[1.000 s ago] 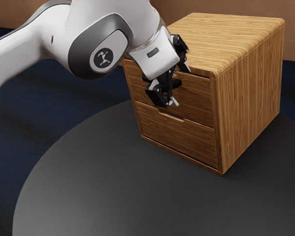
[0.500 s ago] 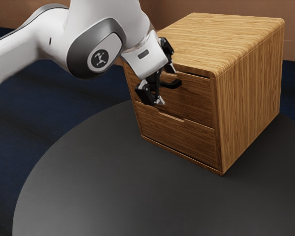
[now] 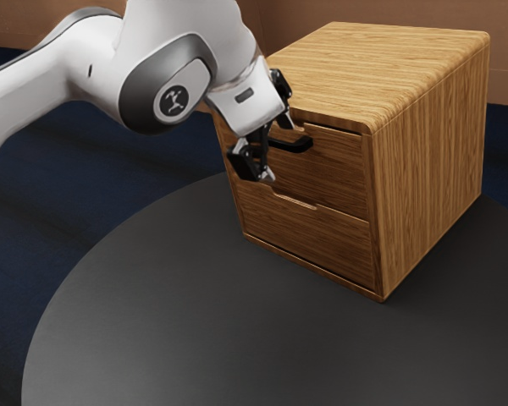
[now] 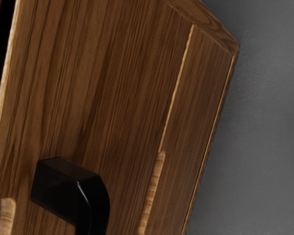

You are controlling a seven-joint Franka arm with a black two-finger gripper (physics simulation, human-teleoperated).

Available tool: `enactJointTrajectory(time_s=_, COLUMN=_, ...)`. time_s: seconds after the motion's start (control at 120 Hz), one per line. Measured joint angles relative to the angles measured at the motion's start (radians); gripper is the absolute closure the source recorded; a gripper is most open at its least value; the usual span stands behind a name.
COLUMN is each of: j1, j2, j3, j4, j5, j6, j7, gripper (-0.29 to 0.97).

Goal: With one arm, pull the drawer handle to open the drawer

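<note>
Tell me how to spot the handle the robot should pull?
Find the wooden cabinet on the round dark table. Look at its top drawer. The handle is the black bar sticking out there; the lower drawer is all wood.

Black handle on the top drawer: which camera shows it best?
The exterior view. There the black handle shows as a bar on the top drawer of the wooden cabinet, with the gripper at one end. The wrist view gives one rounded end, close up, cut by the picture's edge.

Soft, even light with faint shadows
</note>
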Motion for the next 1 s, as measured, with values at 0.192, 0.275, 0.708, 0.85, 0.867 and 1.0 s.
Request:
enactJointTrajectory(time_s=0.192, j1=0.021, j2=0.013, j3=0.006, j4=-0.001, j5=0.006, j6=0.012, j7=0.002, gripper=0.02)
enactJointTrajectory(time_s=0.275, j1=0.032, j2=0.014, j3=0.010, j4=-0.010, j5=0.006, j6=0.014, j7=0.002, gripper=0.02)
enactJointTrajectory(time_s=0.708, j1=0.038, j2=0.028, j3=0.029, j4=-0.033, j5=0.006, j6=0.018, j7=0.002, gripper=-0.01)
enactJointTrajectory(time_s=0.85, j1=0.034, j2=0.009, j3=0.051, j4=-0.068, j5=0.004, j6=0.018, j7=0.002, gripper=0.00)
enactJointTrajectory(time_s=0.867, j1=0.035, j2=0.003, j3=0.054, j4=-0.076, j5=0.003, j6=0.019, j7=0.002, gripper=0.00)
enactJointTrajectory(time_s=1.0, j1=0.034, j2=-0.132, j3=0.078, j4=-0.194, j5=-0.001, j6=0.018, j7=0.002, gripper=0.19)
